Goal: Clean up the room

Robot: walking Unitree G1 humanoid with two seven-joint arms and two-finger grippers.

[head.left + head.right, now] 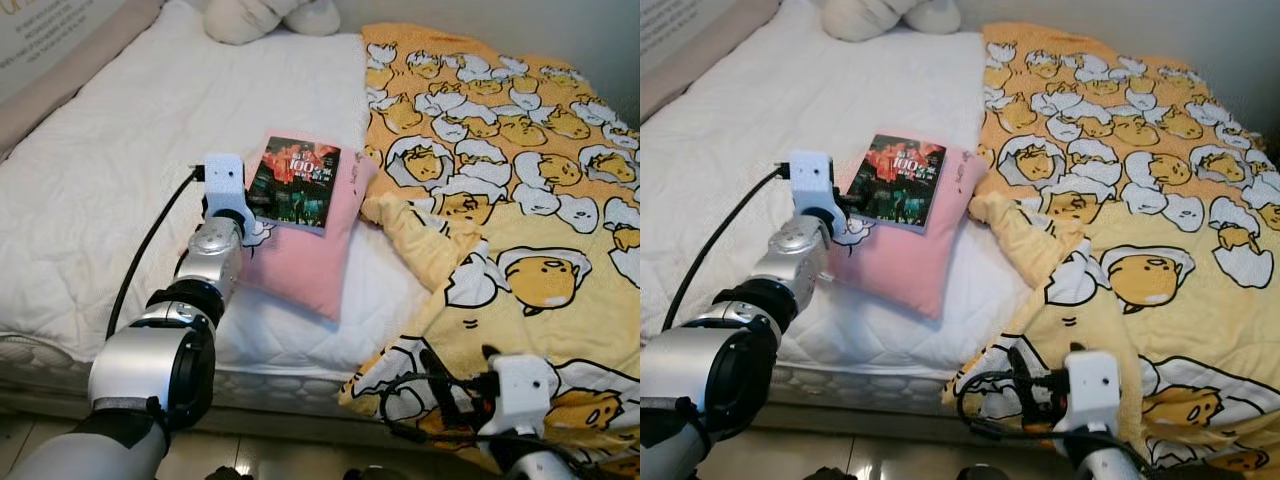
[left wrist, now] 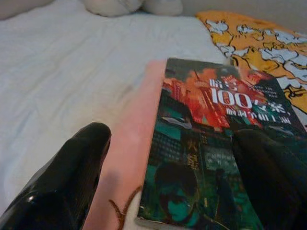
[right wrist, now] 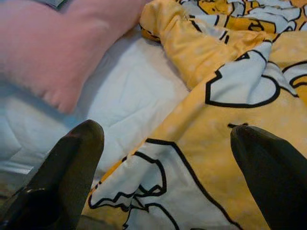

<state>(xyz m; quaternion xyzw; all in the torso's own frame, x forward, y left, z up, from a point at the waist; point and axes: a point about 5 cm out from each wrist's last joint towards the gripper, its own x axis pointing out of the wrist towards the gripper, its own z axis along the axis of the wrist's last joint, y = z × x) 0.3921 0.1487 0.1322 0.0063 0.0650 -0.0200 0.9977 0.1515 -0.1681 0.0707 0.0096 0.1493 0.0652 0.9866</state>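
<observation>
The left hand (image 2: 168, 191) is reached out over the bed, its two black fingers (image 2: 72, 167) spread apart and holding nothing, one over the pink pillow (image 1: 300, 255) and the other over the near end of a book (image 1: 293, 182). The book, a paperback with a dark cover showing red and teal city art and the number 100, lies flat on the pillow, directly ahead of this hand. Its long axis runs away from the hand toward the head of the bed, tilted slightly. The pillow sits on the white quilted mattress (image 1: 110, 180), just beside a rumpled yellow blanket (image 1: 520, 190) printed with egg cartoons. The right hand (image 3: 163, 191) hangs low at the near edge of the bed over that blanket, fingers also apart and empty, well away from the book. The left hand is clearly the nearer one, so the book is probably the next thing to be picked up.
</observation>
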